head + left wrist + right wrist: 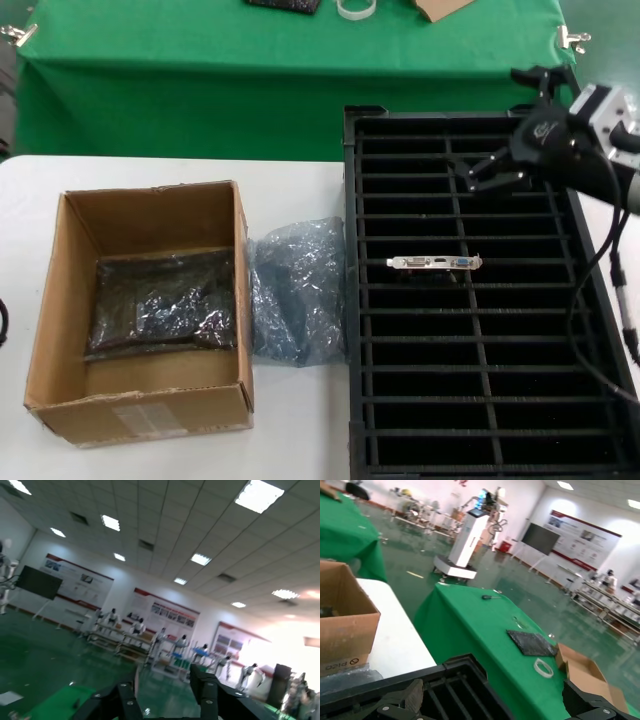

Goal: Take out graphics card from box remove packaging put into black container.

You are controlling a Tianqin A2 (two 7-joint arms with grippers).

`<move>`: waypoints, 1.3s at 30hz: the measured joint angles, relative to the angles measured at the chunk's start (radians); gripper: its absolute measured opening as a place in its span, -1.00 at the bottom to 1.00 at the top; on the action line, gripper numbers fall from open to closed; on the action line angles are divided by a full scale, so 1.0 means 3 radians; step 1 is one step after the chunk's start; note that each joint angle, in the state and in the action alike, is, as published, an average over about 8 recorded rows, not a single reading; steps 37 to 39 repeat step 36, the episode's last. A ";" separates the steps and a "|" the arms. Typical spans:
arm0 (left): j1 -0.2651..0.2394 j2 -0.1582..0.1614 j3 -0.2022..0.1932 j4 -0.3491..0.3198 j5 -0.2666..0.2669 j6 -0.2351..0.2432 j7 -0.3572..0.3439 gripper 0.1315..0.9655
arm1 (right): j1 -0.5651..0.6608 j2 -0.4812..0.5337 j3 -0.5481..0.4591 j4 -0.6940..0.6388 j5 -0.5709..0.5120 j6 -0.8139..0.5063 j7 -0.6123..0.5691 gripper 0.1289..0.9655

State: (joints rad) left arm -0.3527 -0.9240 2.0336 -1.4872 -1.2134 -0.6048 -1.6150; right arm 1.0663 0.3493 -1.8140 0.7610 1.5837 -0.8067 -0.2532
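The graphics card [435, 263] stands on edge in a slot of the black container [400, 440], silver bracket up, with nothing holding it. The empty packaging [297, 290] lies crumpled on the white table between the container and the box [140, 405]. Inside the box lies a dark item in a shiny plastic bag [165, 305]. My right gripper [492, 128] hangs open above the container's far end, well behind the card; in the right wrist view it [495, 705] is spread wide over the container's corner [460, 672]. My left gripper [162, 695] is open, empty and aimed at the room.
Behind the white table stands a green-clothed table [200, 90] with a dark mat [530, 642], a white ring [543, 667] and an open carton [585, 672]. The right arm's cable [590, 290] hangs over the container's right side.
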 joint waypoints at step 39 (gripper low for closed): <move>0.0714 0.1263 -0.0878 -0.0228 -0.1188 0.1225 0.3270 0.94 | -0.2159 -0.0100 0.0433 0.1698 0.0438 0.1633 0.0512 1.00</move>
